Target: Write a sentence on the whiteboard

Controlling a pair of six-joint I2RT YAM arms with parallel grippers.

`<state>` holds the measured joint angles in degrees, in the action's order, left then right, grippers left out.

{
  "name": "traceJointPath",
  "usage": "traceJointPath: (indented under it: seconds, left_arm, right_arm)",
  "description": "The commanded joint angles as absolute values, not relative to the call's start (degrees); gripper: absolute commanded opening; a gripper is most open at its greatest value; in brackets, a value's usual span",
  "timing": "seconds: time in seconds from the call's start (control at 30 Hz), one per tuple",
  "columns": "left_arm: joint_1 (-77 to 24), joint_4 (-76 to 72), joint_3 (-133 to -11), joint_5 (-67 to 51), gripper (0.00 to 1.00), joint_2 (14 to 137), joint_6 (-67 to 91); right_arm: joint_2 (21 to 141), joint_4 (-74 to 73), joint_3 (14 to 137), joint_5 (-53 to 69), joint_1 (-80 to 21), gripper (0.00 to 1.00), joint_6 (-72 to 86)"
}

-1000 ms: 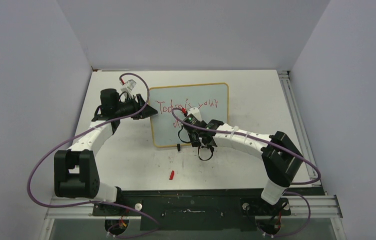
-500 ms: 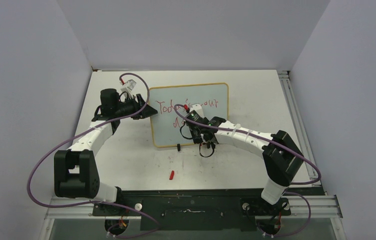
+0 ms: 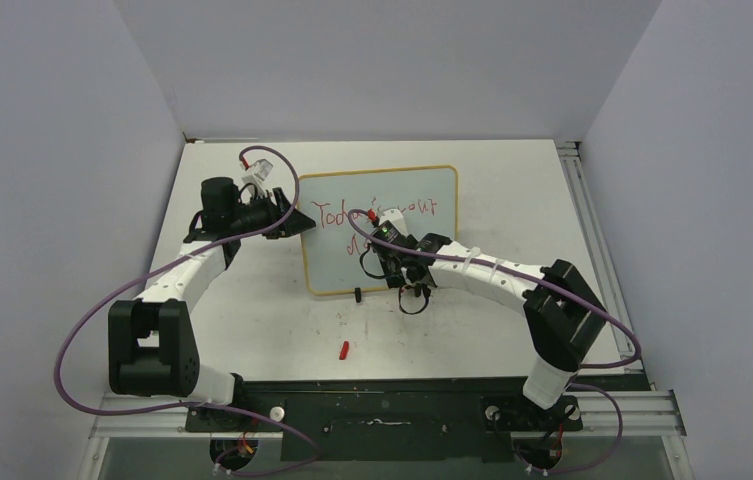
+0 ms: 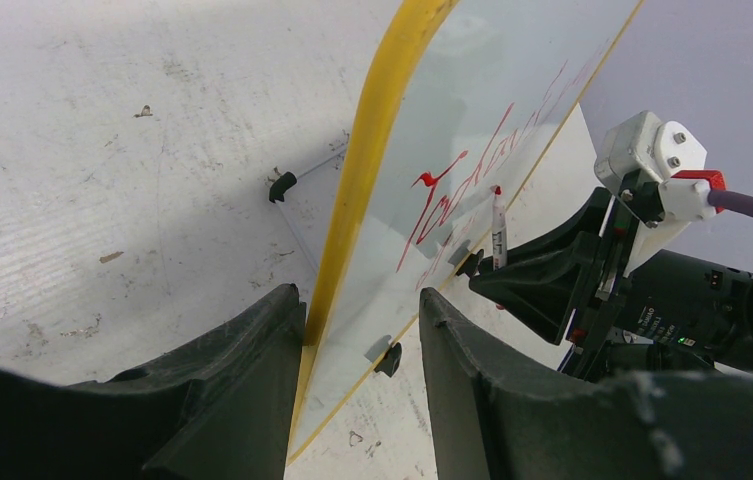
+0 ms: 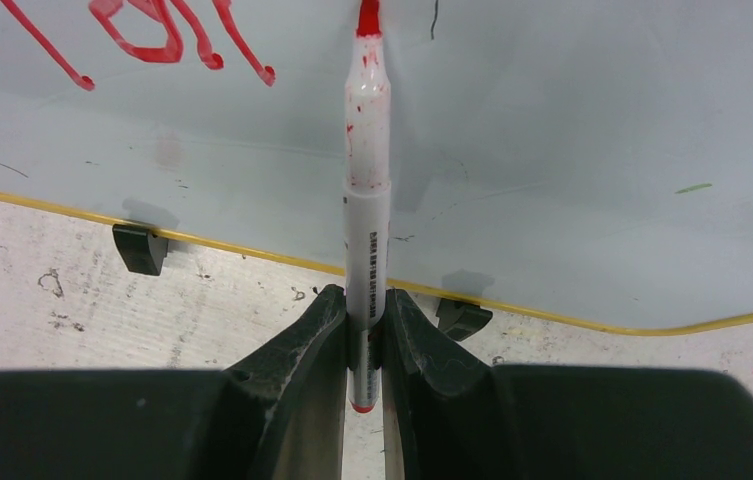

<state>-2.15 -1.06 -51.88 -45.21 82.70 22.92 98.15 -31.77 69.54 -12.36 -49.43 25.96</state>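
The whiteboard (image 3: 337, 265) lies mid-table, white with a thin yellow frame. The sentence (image 3: 332, 215) in red marker runs across its upper part, partly hidden by my right arm. My left gripper (image 3: 287, 215) straddles the board's left edge. In the left wrist view its jaws (image 4: 362, 300) are closed partway over the whiteboard (image 4: 452, 120), one finger pressed against the yellow frame. My right gripper (image 5: 364, 300) is shut on a white marker (image 5: 367, 230). The marker's red tip points at the whiteboard (image 5: 572, 150) beside the lower red letters (image 5: 152, 25).
A small red cap (image 3: 345, 350) lies on the table in front of the board. Two black clip feet (image 5: 139, 248) (image 5: 462, 318) hold the board's near edge. A metal rail (image 3: 592, 240) runs along the table's right side. Walls close in on three sides.
My right gripper has shifted the marker slightly to the right over the board. The left arm and the board have not moved.
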Motion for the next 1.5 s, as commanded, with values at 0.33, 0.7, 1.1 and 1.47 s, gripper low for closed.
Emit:
traceJointPath:
  seconds: [0.33,0.7,1.1,1.47]
  left_arm:
    - [-2.64,-3.25,-52.47,-47.81,0.44,80.62,23.10]
    - [-2.64,-3.42,-52.47,-47.90,0.44,80.60,23.20]
    - [-2.64,-3.58,-52.30,-47.91,0.44,80.52,23.29]
    - [-2.64,-3.65,-52.29,-47.90,0.44,80.50,23.29]
  right_arm:
    - [100.01,-30.72,71.07,-10.81,-49.66,0.05,25.64]
    - [101.15,-29.46,69.19,-9.03,-52.18,0.05,27.30]
    - [102.60,-27.77,67.62,-7.13,-55.28,0.05,28.96]
    - [100.92,-30.79,70.00,-8.56,-57.36,0.05,28.98]
